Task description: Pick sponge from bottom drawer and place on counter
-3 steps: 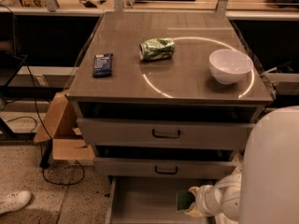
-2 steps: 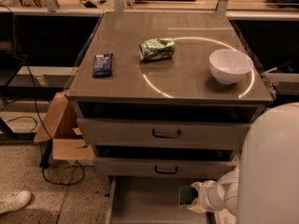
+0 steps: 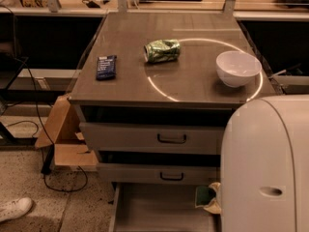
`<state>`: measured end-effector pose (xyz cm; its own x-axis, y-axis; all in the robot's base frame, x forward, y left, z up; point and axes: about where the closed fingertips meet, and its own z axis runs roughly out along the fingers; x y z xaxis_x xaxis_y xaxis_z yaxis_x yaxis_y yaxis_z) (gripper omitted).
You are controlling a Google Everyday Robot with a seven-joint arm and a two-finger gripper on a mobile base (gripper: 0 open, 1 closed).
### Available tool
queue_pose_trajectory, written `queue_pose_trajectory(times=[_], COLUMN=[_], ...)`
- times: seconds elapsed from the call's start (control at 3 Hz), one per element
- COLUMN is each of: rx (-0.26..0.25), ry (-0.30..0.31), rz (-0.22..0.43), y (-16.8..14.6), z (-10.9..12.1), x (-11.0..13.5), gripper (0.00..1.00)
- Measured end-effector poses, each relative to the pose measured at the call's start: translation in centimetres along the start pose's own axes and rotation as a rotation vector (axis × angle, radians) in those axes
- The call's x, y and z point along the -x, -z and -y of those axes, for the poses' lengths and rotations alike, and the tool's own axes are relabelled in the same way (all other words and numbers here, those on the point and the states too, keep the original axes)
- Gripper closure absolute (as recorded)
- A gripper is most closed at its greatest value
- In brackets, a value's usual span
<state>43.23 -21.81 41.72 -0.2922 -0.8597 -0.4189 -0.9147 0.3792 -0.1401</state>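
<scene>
The bottom drawer [image 3: 145, 211] is pulled out, showing its pale grey inside. At its right side the sponge [image 3: 203, 196], dark green on yellowish foam, sits tilted just above the drawer floor. My gripper [image 3: 215, 203] is shut on the sponge, and most of it is hidden behind my big white arm housing [image 3: 265, 168]. The counter [image 3: 125, 86], grey-brown with a thin white circle line, lies above all three drawers.
On the counter are a crushed green can [image 3: 162, 50], a dark blue packet [image 3: 106, 66] and a white bowl [image 3: 237, 67]. Two upper drawers [image 3: 172, 138] are closed. A cardboard box [image 3: 63, 139], cables and a white shoe [image 3: 14, 209] are on the floor at left.
The sponge has risen and shifted slightly right together with my gripper. My arm housing now covers more of the drawer's right side.
</scene>
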Motion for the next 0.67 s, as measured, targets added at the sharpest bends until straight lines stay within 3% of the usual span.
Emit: queue_pose_trajectory(times=[0.33, 0.67], rx=[0.001, 0.008], ry=[0.025, 0.093], rz=[0.044, 0.121], y=[1.9, 4.8], z=[-0.9, -2.3], x=[1.5, 4.7], gripper=[1.0, 1.0])
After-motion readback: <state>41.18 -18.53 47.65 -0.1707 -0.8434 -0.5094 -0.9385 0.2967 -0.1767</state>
